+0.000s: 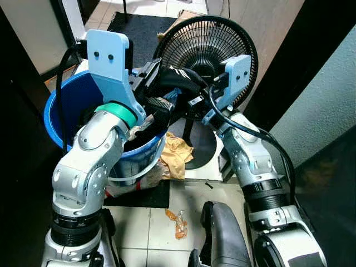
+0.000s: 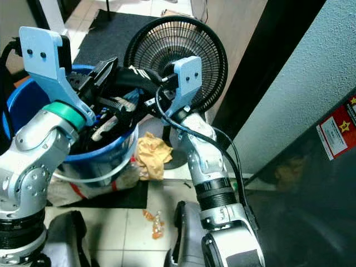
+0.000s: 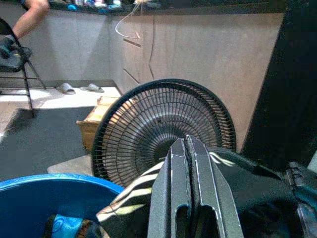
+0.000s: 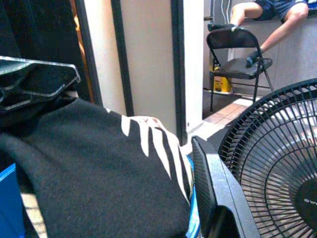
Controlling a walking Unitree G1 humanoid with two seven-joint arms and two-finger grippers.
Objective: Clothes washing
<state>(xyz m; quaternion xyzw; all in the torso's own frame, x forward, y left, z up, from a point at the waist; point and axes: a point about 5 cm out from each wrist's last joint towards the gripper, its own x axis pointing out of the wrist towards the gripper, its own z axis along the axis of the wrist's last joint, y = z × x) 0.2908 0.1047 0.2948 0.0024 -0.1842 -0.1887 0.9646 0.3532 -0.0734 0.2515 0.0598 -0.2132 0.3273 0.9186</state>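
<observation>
While the blue bucket (image 1: 69,119) sits on the floor at the robot's left, the left gripper (image 3: 187,163) hangs over its rim, fingers pressed together and pinching a black garment with white stripes (image 1: 175,78). That garment stretches above the bucket's far edge, more clothes heaped in the bucket below it. Across comes the right gripper (image 1: 194,101), reaching into the same garment from the other side; its fingers are apart. Just behind both stands a black floor fan (image 1: 214,41), with crumpled yellow paper (image 1: 177,156) beside its base.
</observation>
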